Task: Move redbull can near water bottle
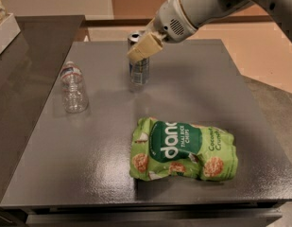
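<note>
Now, gripper (140, 51): I am clasping the can near its top, my jaws closed on it from either side. One pale finger (146, 45) is lying across its front, and the other is hiding behind it.
Arm (197, 6): it is reaching in from the upper right, crossing above the counter's far edge and sloping down toward the left.
Can (139, 70): it is standing upright in my grasp, close to the far edge and a little left of that edge's middle. Its silver top is showing just above my finger. Whether its base is touching the surface or hanging just over it, I cannot tell.
Bottle (73, 86): it is standing upright near the left edge, toward the far-left corner, with its label band showing near the neck.
Can and bottle: they are sitting apart, not touching. The bottle is standing to the can's left and slightly nearer the front edge, with bare surface lying between them.
Chip bag (183, 150): green and crumpled, it is lying flat near the front edge, toward the front-right corner, well apart from both can and bottle.
Counter (89, 169): dark grey and glossy, it is catching soft reflections.
Box (6, 30): its pale side is peeking in beyond the far-left corner, on a neighbouring darker surface.
</note>
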Controlling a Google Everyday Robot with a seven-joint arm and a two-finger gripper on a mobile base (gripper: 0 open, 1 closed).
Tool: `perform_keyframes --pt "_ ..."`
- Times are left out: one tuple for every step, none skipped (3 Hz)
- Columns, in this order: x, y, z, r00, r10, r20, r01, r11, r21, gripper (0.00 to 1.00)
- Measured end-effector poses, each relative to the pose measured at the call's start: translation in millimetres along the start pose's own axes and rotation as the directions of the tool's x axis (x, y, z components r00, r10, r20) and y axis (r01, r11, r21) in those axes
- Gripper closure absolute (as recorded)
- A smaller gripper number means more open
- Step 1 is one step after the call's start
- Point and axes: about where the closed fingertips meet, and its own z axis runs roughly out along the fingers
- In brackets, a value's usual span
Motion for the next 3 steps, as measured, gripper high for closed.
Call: perform_keyframes --pt "-19 19 32 0.999 -0.044 0.005 0.044 0.9965 -0.071 1.0" --pt "-30 34 60 0.997 -0.072 0.006 0.073 0.9894 -0.126 1.0" --pt "-34 44 81 0.996 -0.087 0.001 0.086 0.9832 -0.161 1.0"
